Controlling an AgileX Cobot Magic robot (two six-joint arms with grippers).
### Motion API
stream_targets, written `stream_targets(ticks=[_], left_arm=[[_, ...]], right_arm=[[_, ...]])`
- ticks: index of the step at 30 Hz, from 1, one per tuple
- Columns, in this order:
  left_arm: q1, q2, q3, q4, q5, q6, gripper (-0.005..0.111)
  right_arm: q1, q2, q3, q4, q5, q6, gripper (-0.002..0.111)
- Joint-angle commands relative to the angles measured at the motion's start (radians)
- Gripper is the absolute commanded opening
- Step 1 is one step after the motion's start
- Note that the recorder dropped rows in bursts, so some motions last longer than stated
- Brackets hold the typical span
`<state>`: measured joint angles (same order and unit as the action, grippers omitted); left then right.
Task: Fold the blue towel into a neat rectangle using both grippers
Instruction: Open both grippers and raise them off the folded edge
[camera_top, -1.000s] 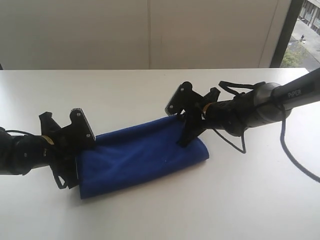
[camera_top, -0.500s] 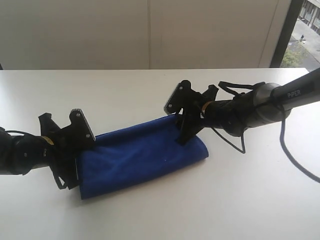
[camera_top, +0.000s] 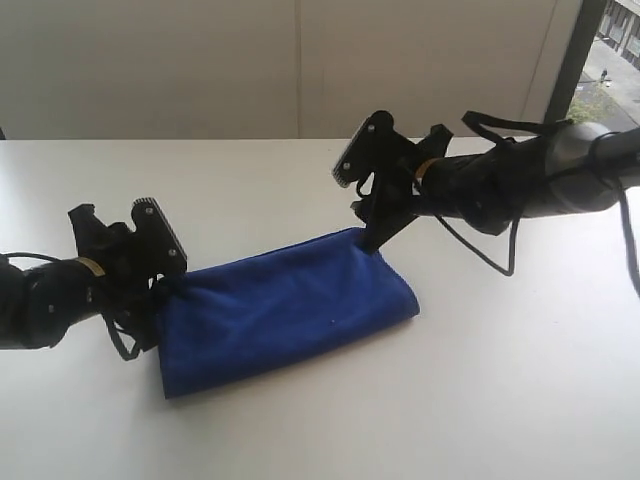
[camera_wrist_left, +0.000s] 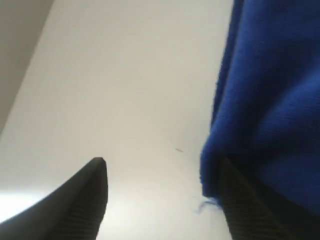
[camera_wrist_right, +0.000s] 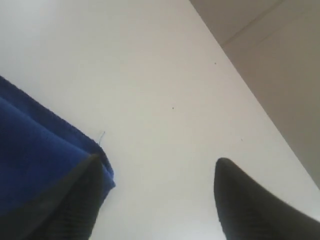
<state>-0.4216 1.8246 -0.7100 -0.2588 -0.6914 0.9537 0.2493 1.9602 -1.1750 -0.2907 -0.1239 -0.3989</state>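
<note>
Black ribbed jaws that were clamped a second ago now stand spread on both arms: the bulky black left gripper (camera_wrist_left: 165, 200) has one finger against the cloth's left end, and the bulky black right gripper (camera_wrist_right: 160, 200) has lifted at the far right corner. Released, the deep royal-blue microfibre towel (camera_top: 285, 305) lies in a long folded band on the white table (camera_top: 480, 400), so this fold looks laid.

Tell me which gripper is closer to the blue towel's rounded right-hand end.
Right. The right gripper hangs open at the far corner of that end of the blue towel, one finger at the cloth. The left gripper is open at the opposite end.
</note>
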Motion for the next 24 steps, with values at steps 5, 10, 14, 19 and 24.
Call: stream_targets(ticks=[5, 10, 14, 19, 24], left_arm=[[-0.014, -0.149, -0.002, -0.023, -0.083, -0.137, 0.068], [-0.082, -0.229, -0.002, -0.018, 0.103, -0.641, 0.049], [-0.131, -0.234, -0.002, -0.013, 0.28, -0.694, 0.006], [-0.167, -0.243, -0.002, -0.015, 0.501, -0.79, 0.0], [-0.171, -0.297, -0.002, -0.015, 0.682, -0.8, 0.0]], right_arm=[[-0.011, -0.07, -0.003, 0.006, 0.192, 0.236, 0.048], [-0.003, -0.054, -0.001, 0.006, 0.234, 0.246, 0.02], [0.031, -0.051, -0.001, 0.006, 0.313, 0.187, 0.0], [0.094, -0.046, -0.028, 0.019, 0.442, 0.08, 0.0], [0.109, -0.02, -0.19, 0.277, 0.754, -0.128, 0.0]])
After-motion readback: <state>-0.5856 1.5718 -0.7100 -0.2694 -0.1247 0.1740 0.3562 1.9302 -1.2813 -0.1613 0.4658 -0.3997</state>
